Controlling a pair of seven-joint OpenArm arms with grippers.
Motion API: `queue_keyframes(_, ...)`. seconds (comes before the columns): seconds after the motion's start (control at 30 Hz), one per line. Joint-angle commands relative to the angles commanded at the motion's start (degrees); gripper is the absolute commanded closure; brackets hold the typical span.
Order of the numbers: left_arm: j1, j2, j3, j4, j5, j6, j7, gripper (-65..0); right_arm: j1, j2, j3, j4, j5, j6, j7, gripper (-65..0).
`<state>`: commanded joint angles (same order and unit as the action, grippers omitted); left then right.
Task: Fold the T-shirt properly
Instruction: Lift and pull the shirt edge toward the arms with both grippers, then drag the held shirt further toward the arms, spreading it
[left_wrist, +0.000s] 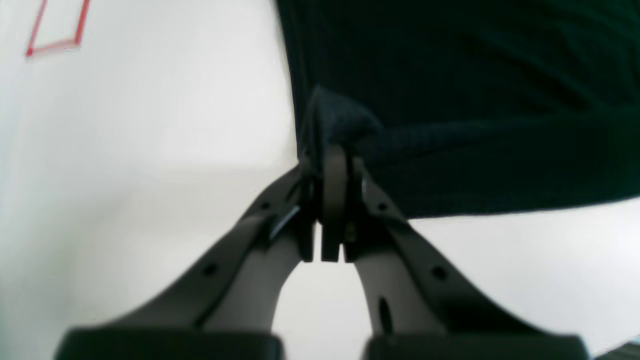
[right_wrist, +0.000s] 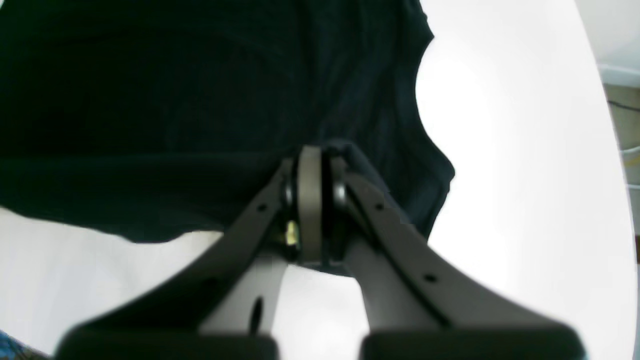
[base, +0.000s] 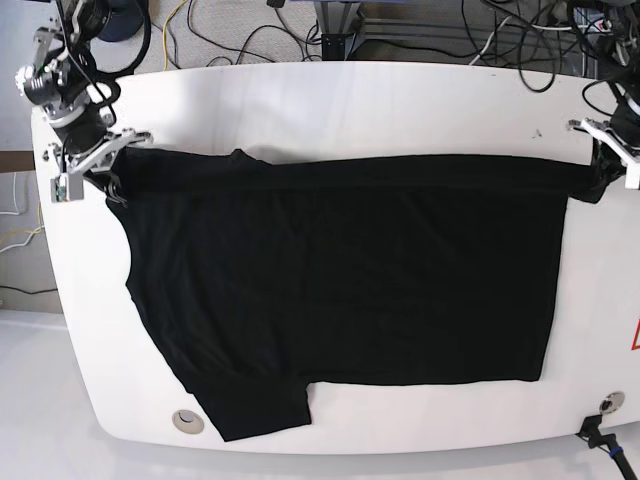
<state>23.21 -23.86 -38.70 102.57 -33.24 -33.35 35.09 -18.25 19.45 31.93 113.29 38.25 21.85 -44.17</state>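
The black T-shirt lies spread across the white table. Its far edge is pulled taut between my two grippers, and one sleeve lies at the near left. In the base view my right gripper is at the far left, shut on a corner of the shirt. My left gripper is at the far right, shut on the other corner. The left wrist view shows the left gripper pinching bunched black fabric. The right wrist view shows the right gripper pinching the shirt the same way.
A red tape mark is on the table beside the left gripper and shows at the right edge of the base view. A round grommet hole sits near the front left corner. Cables lie behind the table.
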Motion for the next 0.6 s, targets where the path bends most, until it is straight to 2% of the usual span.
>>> queue_keyframes(0.23, -4.1, -0.2, 4.7, -3.6, 1.3, -0.2, -0.9, 0.0, 9.7, 2.3, -4.5, -10.0, -1.1, 0.06, 0.4, 0.0)
queue_keyframes(0.43, -9.0, -0.7, 8.4, -9.6, 5.6, -0.6, -1.8, 0.0, 18.2, 4.1, -8.3, -19.0, -8.1, 0.17, 1.1, 0.0)
queue_keyframes(0.6, -13.3, -0.6, 9.3, -15.2, 8.7, -0.8, -2.7, 0.0, 23.2, 4.9, -10.5, -24.6, -12.9, 0.2, 2.2, 0.0)
